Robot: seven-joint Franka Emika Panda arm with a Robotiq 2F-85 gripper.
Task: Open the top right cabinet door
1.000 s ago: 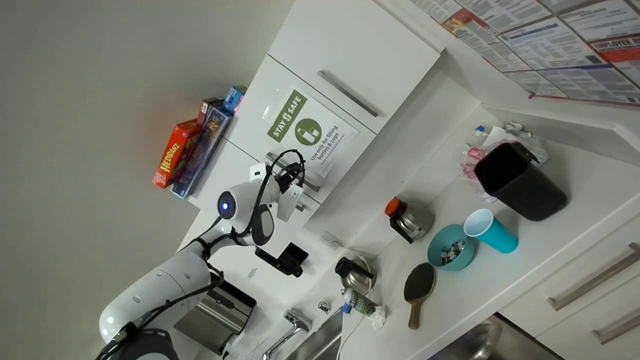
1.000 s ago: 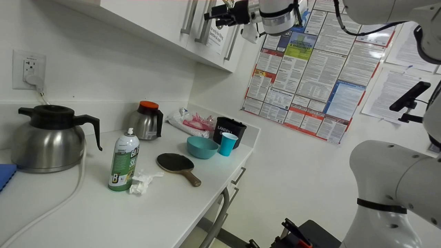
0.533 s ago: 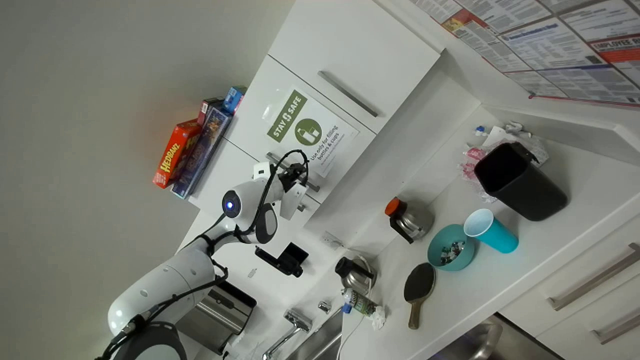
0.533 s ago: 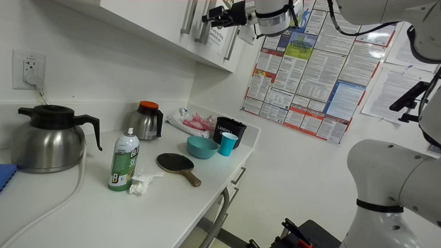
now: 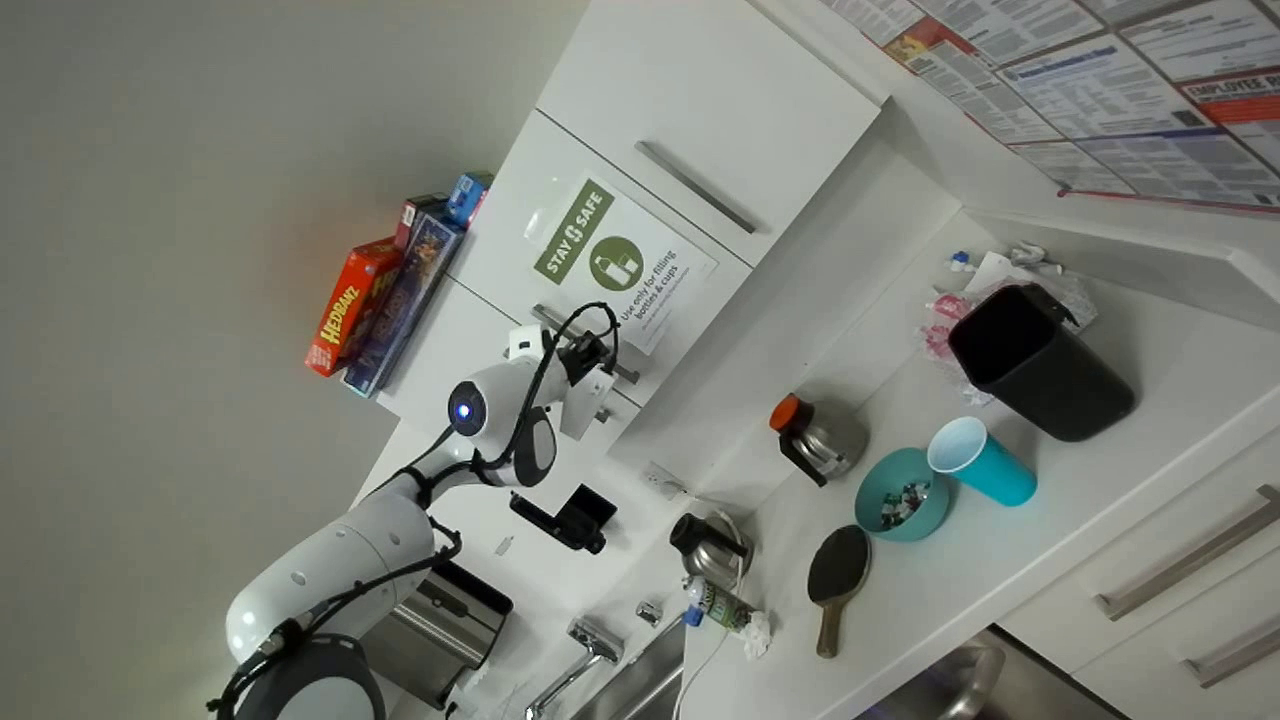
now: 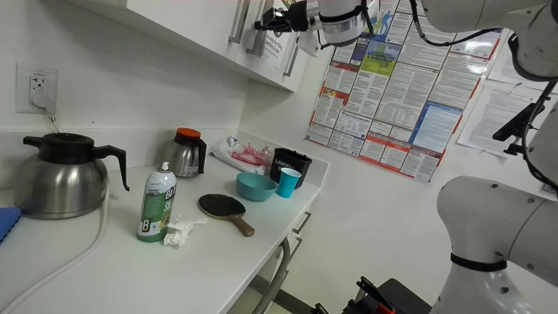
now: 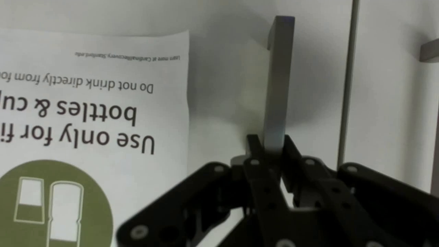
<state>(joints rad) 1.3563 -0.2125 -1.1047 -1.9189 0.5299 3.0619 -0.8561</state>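
The top right cabinet door [image 5: 510, 272] is flat and white and lies flush with its neighbours. It bears a green-and-white label [image 5: 617, 262] with a round green symbol. Its slim silver bar handle [image 7: 279, 79] runs up the wrist view from between my fingertips. My gripper [image 7: 271, 145] is shut on that handle, one dark finger along each side. In both exterior views the gripper [image 6: 260, 26] reaches the handle from the front, and the wrist partly covers the bar's middle.
A plain white door with its own handle [image 5: 695, 187] adjoins on one side; another bar handle [image 7: 431, 51] stands close by on the other. Game boxes [image 5: 350, 310] sit on top of the cabinets. On the counter below are steel jugs [image 6: 185, 152], a teal bowl [image 6: 256, 187] and a spray can [image 6: 157, 205].
My gripper has moved slightly forward to the labelled door, and its fingers have come together on the handle. The door and the counter items have not visibly moved.
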